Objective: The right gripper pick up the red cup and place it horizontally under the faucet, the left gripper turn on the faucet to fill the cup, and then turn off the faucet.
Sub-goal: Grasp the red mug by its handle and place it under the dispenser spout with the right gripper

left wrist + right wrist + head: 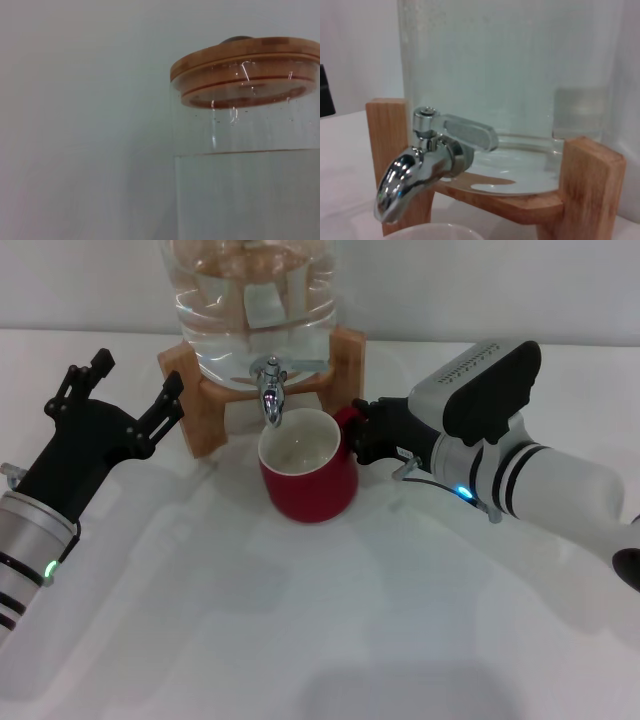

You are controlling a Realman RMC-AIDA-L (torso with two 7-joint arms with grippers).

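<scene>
The red cup [308, 478] stands upright on the white table, its white inside directly under the spout of the chrome faucet [270, 395]. My right gripper [365, 435] comes in from the right and is shut on the cup's handle side. To the left of the wooden stand, my left gripper [125, 390] hovers open and holds nothing, a hand's width from the faucet. In the right wrist view the faucet [420, 160] is close, its lever pointing back along the jug, and the cup's white rim [432, 232] just shows below the spout.
The clear water jug [255, 300] rests on a wooden stand [200, 410] at the back of the table. The left wrist view shows only the jug's upper part [250, 190] with its wooden lid [245, 55]. White table surface [300, 620] stretches in front.
</scene>
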